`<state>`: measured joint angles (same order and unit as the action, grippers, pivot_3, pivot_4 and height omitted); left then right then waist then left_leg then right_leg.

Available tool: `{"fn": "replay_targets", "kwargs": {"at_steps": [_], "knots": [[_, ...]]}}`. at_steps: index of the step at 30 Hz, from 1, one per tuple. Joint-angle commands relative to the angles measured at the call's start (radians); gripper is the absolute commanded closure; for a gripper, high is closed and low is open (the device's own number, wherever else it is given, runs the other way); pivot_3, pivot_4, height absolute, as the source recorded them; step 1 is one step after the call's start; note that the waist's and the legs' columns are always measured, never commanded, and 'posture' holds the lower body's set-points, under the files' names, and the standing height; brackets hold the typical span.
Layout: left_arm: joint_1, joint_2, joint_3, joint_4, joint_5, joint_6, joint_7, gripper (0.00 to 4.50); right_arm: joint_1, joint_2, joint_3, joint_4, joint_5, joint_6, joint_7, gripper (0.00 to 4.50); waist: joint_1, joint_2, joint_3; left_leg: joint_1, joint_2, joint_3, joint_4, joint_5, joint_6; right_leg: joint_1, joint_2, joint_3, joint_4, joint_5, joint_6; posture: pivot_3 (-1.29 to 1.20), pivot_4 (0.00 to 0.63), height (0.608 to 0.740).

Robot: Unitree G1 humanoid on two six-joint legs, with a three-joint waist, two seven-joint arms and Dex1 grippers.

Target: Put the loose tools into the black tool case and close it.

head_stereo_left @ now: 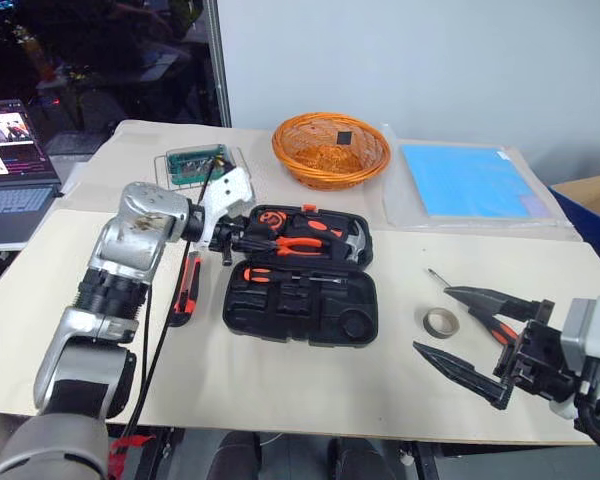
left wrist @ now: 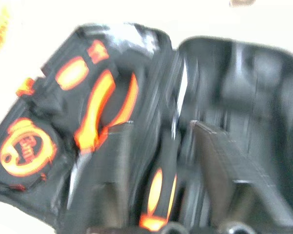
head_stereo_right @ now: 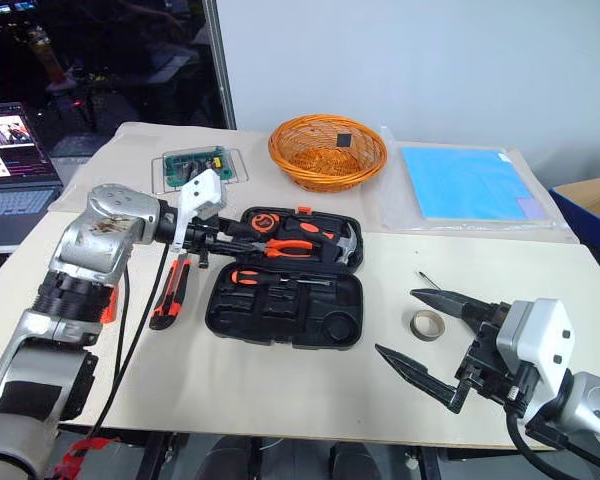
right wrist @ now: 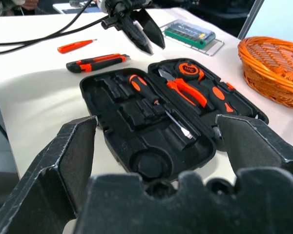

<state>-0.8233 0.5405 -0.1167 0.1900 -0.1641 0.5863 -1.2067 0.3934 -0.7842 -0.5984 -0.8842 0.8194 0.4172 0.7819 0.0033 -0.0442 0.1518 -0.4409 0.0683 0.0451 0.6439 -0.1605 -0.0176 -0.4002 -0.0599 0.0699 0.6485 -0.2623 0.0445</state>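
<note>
Case (head_stereo_left: 352, 300) first: the black tool case lies opened flat at the middle of the desk (head_stereo_left: 280, 385), its long axis running across the robot's front and its hinge line between the two halves, so every recess faces up for loading. One orange-and-black screwdriver (head_stereo_left: 280, 275) is seated in the near half, lying along the case's long axis with its handle to the robot's left and its tip to the right. The far half carries the pliers (head_stereo_left: 300, 243) and hammer (head_stereo_left: 352, 240).

Just outside the case's left end, the utility knife (head_stereo_left: 187, 290) lies on the desk with its long axis running near to far. Farther out on that side lies the slim orange screwdriver (right wrist: 75, 46). To the right of the case sits the tape roll (head_stereo_left: 441, 322), flat on the desk, and beside it a second screwdriver (head_stereo_left: 435, 277), its tip pointing away from the robot and its handle partly hidden.

The left hand (right wrist: 155, 48) hovers over the case's left far corner, fingers narrowly apart and apparently empty. The right hand (head_stereo_right: 395, 321) hangs near the tape roll with fingers spread wide, probably staged for that pickup.
</note>
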Motion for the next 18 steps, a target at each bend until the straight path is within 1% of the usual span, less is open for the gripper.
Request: {"fn": "replay_targets", "kwargs": {"at_steps": [1,2,5,8,10,12,14,15,17,18], "knots": [[0.105,-0.077,0.025,-0.079,-0.005,-0.019,0.169,4.29,-0.024,-0.004,0.001,-0.004,0.015,-0.001,-0.017,0.00,0.000,0.000,0.000,0.000,0.000,0.000,0.000,0.000,0.000,0.000,0.000,0.000,0.000,0.000,0.000,0.00,0.150,0.740],[0.142,-0.102,0.016,-0.089,0.017,-0.048,0.220,4.48,-0.026,-0.004,0.003,-0.004,0.016,0.002,-0.019,0.00,0.000,0.000,0.000,0.001,0.000,0.000,0.000,0.000,0.000,0.000,0.000,0.000,0.000,0.000,0.000,0.00,0.150,0.740],[0.213,-0.151,-0.002,-0.076,0.061,-0.079,0.335,4.48,-0.025,-0.005,0.002,-0.009,0.017,0.009,-0.026,0.00,0.000,0.000,0.000,0.001,0.000,-0.001,0.001,0.000,0.000,0.001,0.000,0.000,0.000,0.000,0.000,0.00,0.150,0.740],[0.259,-0.144,-0.040,-0.045,0.115,-0.077,0.398,4.48,-0.013,-0.008,-0.006,-0.019,0.023,0.016,-0.030,0.00,0.000,0.000,0.000,0.001,0.000,-0.001,0.001,0.000,0.000,0.001,0.000,0.000,0.000,0.000,0.000,0.00,0.150,0.740],[0.288,-0.117,-0.082,-0.040,0.142,-0.076,0.390,4.48,-0.004,-0.014,-0.015,-0.021,0.021,0.026,-0.032,0.00,-0.001,0.000,-0.001,0.002,0.000,-0.001,0.001,0.000,0.000,0.003,0.000,0.000,0.000,0.000,0.000,0.00,0.150,0.740],[0.302,-0.108,-0.086,-0.051,0.139,-0.074,0.396,4.48,0.002,-0.016,-0.023,-0.018,0.026,0.037,-0.040,0.00,-0.005,0.001,-0.002,0.005,0.000,-0.001,0.000,0.000,0.000,0.006,0.000,0.000,-0.001,0.000,0.000,0.00,0.150,0.740],[0.320,-0.103,-0.070,-0.090,0.106,-0.089,0.382,4.48,0.006,-0.008,-0.026,-0.015,0.027,0.050,-0.063,0.00,-0.009,0.002,-0.002,0.011,0.000,-0.001,-0.001,0.000,0.000,0.012,0.000,0.000,-0.002,-0.002,-0.002,0.00,0.150,0.740],[0.327,-0.111,-0.032,-0.127,0.051,-0.092,0.363,4.48,0.006,-0.001,-0.019,-0.016,0.009,0.054,-0.088,0.00,-0.013,0.002,-0.002,0.013,0.000,-0.001,-0.001,0.000,0.000,0.012,0.000,0.000,-0.002,-0.007,0.000,0.00,0.150,0.740],[0.342,-0.118,0.032,-0.214,-0.058,-0.091,0.313,4.48,0.010,0.004,-0.001,-0.008,-0.024,0.080,-0.136,0.00,-0.019,0.002,-0.002,0.013,0.000,-0.001,-0.001,0.000,0.000,0.012,0.000,0.000,-0.002,-0.007,-0.001,0.00,0.150,0.740],[0.349,-0.114,0.048,-0.247,-0.087,-0.072,0.304,4.48,0.011,0.004,0.004,0.003,-0.035,0.101,-0.164,0.00,-0.020,0.002,-0.002,0.013,0.000,0.000,-0.001,0.000,-0.001,0.012,0.000,0.001,-0.002,-0.007,-0.002,0.00,0.150,0.740]]}}
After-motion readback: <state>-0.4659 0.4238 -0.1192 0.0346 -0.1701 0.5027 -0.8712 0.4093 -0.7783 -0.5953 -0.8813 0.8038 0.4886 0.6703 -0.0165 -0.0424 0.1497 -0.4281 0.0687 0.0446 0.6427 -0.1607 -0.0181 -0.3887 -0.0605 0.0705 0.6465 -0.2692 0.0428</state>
